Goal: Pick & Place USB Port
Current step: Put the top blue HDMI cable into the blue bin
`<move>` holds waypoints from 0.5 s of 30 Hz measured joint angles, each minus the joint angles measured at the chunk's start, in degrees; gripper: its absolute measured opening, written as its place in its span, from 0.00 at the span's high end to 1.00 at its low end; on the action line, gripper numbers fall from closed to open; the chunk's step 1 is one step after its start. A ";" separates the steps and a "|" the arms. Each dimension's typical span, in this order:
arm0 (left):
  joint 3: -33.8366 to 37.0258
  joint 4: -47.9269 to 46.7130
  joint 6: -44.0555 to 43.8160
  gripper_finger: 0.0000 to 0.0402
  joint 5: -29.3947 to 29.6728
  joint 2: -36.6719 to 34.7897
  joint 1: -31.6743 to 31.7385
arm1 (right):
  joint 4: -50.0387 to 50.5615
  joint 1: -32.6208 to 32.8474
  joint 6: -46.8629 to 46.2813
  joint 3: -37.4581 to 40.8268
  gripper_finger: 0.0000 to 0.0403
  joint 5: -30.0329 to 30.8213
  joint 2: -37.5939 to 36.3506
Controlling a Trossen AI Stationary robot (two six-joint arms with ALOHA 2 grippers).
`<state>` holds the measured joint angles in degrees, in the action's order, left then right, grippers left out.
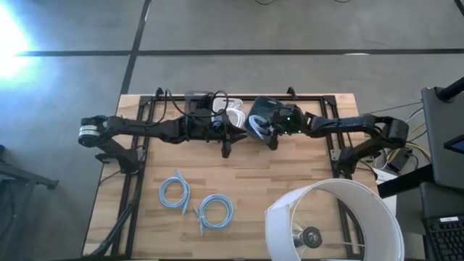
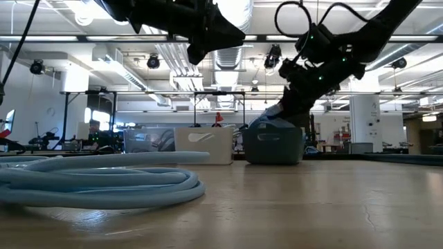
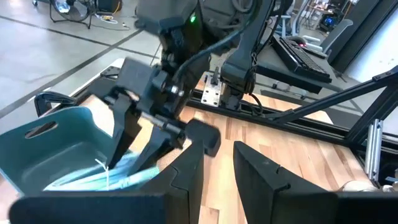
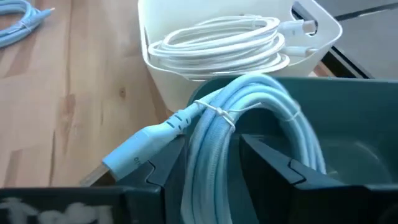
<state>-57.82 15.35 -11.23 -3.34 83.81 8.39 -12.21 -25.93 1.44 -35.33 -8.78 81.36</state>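
Note:
A coiled light blue USB cable (image 4: 249,106), tied with a thin wire, sits in my right gripper (image 4: 211,149) over the dark teal bin (image 4: 367,118). Its plug (image 4: 134,152) sticks out past the bin's rim toward the table. In the high view my right gripper (image 1: 264,133) is at that teal bin (image 1: 270,107) near the table's far edge. My left gripper (image 1: 226,148) hovers open just beside it and holds nothing. Two more blue coils (image 1: 175,192) (image 1: 215,210) lie flat on the table nearer the front. My right gripper pinches the blue coil's bundled strands (image 4: 208,134) between its two fingers, just behind the wire tie. The fingers (image 3: 134,146) slant down from above into the teal bin (image 3: 56,137). The coil's lower loops (image 3: 118,177) reach down inside the bin.
A white bin (image 4: 149,53) holding coiled white cables (image 4: 224,40) stands right beside the teal one. A large white lampshade (image 1: 333,217) takes up the table's near right corner. Black frame rails (image 1: 145,116) run along the table's left, far and right sides.

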 joint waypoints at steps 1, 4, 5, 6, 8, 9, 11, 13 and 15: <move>0.00 0.00 -0.45 0.78 -0.02 0.00 -0.14 | 1.10 0.02 0.11 0.00 0.63 0.00 -0.96; 0.00 0.00 -1.11 0.78 -0.03 0.00 -0.79 | 2.75 0.04 0.48 0.18 0.62 0.37 -3.44; 0.00 0.00 -1.18 0.78 -0.03 -0.01 -1.08 | 2.99 0.07 0.39 0.24 0.62 1.06 -4.04; 0.00 0.00 -1.30 0.78 -0.03 0.00 -1.43 | 3.07 0.05 0.22 0.33 0.62 1.52 -4.59; 0.00 0.00 -1.52 0.78 -0.03 0.00 -2.24 | 3.05 0.04 0.23 0.58 0.62 1.56 -5.35; 0.00 0.00 -1.78 0.78 -0.03 -0.01 -2.72 | 3.05 0.04 0.21 0.71 0.62 1.57 -5.64; 0.00 0.00 -2.19 0.78 -0.06 -0.01 -3.78 | 3.06 0.07 0.17 1.04 0.63 1.52 -5.88; 0.00 0.02 -2.27 0.78 -0.06 -0.01 -4.99 | 2.94 0.08 0.09 1.24 0.63 1.47 -5.34; 0.00 0.00 -2.27 0.78 -0.14 -0.02 -6.23 | 2.91 0.07 0.17 1.52 0.63 1.46 -4.06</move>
<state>-57.82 15.35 -13.50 -3.48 83.79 2.16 -9.30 -25.87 1.60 -33.81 -7.31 77.30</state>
